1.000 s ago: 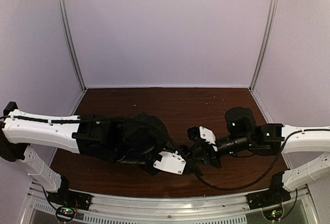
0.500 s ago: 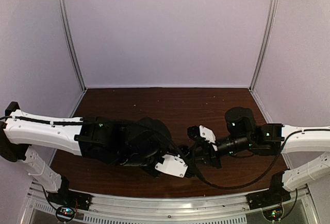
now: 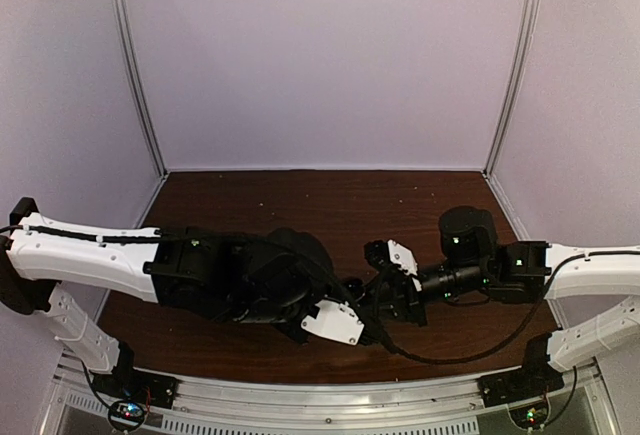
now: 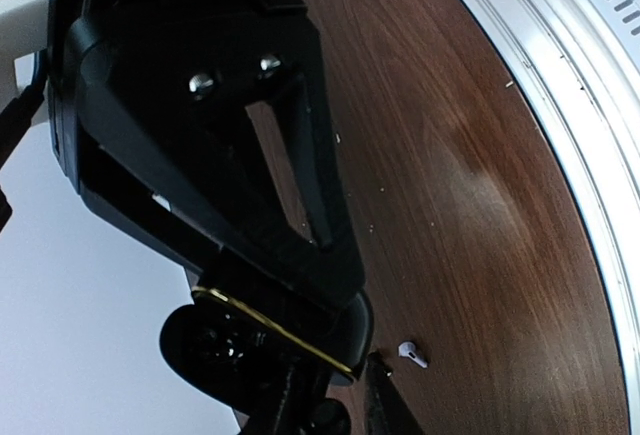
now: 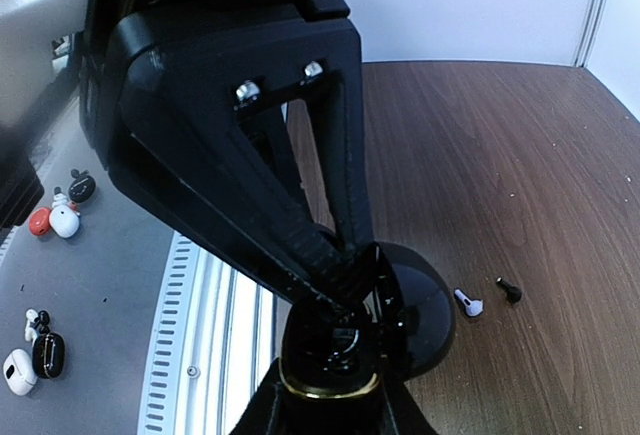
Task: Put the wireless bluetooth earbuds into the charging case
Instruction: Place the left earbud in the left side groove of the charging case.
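The black charging case (image 5: 325, 365) with a gold rim hangs above the table with its lid (image 5: 415, 320) open. My right gripper (image 5: 345, 270) is shut on its rim. In the left wrist view the same case (image 4: 215, 350) sits just past my left gripper (image 4: 325, 255), whose fingers converge over it; their gap is hidden. One white earbud (image 5: 468, 302) and one black earbud (image 5: 510, 290) lie on the brown table beside the case. The white earbud (image 4: 412, 353) also shows in the left wrist view. In the top view both grippers meet at the front centre, left gripper (image 3: 358, 330) and right gripper (image 3: 380, 300).
The table's metal front rail (image 5: 215, 335) runs close beneath the case. Beyond it, on a grey surface, lie a red and white object (image 5: 52, 220) and other small cases (image 5: 30, 360). Purple walls (image 3: 330, 55) close the back and sides.
The left arm has kept its gripper in place and opened it a little. The right arm has barely shifted.
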You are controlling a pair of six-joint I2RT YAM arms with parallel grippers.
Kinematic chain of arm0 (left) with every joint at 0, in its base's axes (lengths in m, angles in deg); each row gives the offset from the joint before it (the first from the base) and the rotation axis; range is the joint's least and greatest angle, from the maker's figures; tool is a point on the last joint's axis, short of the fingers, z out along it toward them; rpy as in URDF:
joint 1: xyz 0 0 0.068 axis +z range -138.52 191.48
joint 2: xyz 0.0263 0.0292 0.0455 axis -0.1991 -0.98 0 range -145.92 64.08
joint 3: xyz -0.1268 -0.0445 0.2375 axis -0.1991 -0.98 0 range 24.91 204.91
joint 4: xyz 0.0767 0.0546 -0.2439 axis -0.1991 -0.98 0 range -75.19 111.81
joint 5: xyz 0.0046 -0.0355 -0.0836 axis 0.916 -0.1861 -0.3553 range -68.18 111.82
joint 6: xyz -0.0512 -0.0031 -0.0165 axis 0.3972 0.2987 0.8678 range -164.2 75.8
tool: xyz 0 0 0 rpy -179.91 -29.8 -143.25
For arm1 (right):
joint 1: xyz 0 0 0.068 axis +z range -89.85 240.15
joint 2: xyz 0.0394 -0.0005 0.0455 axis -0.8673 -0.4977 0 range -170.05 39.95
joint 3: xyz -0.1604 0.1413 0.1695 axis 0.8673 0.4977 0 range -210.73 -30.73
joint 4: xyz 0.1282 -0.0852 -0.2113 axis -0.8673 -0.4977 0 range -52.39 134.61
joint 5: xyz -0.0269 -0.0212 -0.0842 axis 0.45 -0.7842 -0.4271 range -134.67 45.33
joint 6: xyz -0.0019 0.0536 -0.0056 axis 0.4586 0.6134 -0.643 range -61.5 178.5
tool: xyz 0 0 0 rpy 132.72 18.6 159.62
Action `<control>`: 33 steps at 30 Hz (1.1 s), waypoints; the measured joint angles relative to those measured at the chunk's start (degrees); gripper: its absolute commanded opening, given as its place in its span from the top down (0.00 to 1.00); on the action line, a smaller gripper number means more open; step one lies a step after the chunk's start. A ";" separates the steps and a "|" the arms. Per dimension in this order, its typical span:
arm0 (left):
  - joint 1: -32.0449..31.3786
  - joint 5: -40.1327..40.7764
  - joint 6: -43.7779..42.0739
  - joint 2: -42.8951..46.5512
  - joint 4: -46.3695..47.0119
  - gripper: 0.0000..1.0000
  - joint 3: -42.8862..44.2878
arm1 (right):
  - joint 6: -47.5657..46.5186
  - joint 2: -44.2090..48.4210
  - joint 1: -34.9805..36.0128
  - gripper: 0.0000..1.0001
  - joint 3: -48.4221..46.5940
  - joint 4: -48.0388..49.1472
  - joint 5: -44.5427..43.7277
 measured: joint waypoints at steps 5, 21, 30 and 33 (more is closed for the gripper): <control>-0.02 0.15 0.20 0.00 -0.04 0.71 0.09 | 0.17 0.24 0.02 1.00 0.83 1.57 0.04; -0.87 1.55 0.46 0.59 -0.11 0.63 1.68 | 0.57 0.24 0.02 1.00 1.77 5.66 0.11; -1.29 1.64 1.11 3.26 -0.15 0.57 1.68 | 1.77 0.24 0.13 1.00 3.13 8.22 0.11; -1.33 1.64 1.84 4.83 -0.13 0.54 1.46 | 2.64 0.37 0.13 1.00 3.96 9.53 0.09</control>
